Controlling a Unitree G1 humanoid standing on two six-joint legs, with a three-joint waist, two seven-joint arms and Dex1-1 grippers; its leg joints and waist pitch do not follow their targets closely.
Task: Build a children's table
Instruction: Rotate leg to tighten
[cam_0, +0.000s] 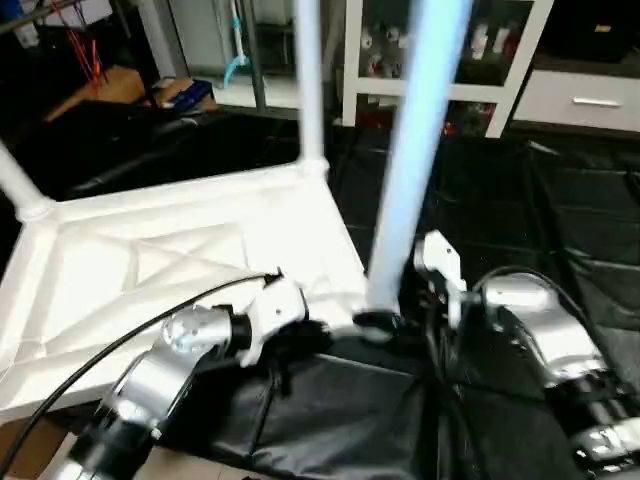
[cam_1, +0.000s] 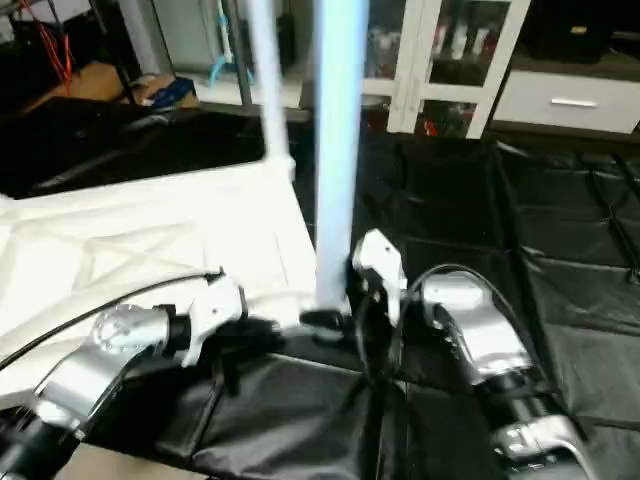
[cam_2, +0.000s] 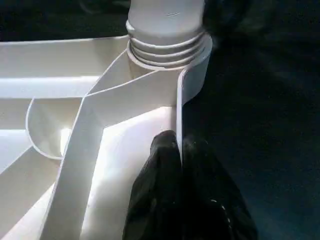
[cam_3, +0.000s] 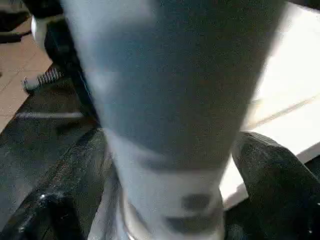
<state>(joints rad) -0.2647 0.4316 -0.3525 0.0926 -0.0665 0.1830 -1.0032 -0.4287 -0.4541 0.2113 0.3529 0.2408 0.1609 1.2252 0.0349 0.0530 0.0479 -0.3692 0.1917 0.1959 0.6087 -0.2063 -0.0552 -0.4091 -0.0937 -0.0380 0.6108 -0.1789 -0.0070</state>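
One white table top lies upside down on a black sheet, with its crossed ribs facing up. Three white legs stand up from its corners: one at the near corner, right in front of the camera, one at the far corner, and one at the left edge. The near leg hides part of what is behind it.

Behind the sheet stands a white cabinet with glass doors. Small things are inside it, too blurry to name. Beside it is a white drawer unit.

The left gripper is closed, its two black fingers pinching the thin wall of the table top just below the near corner socket. The right gripper sits at the bottom of the near leg. Its fingers stand on both sides of the leg, and I cannot tell if they touch it.
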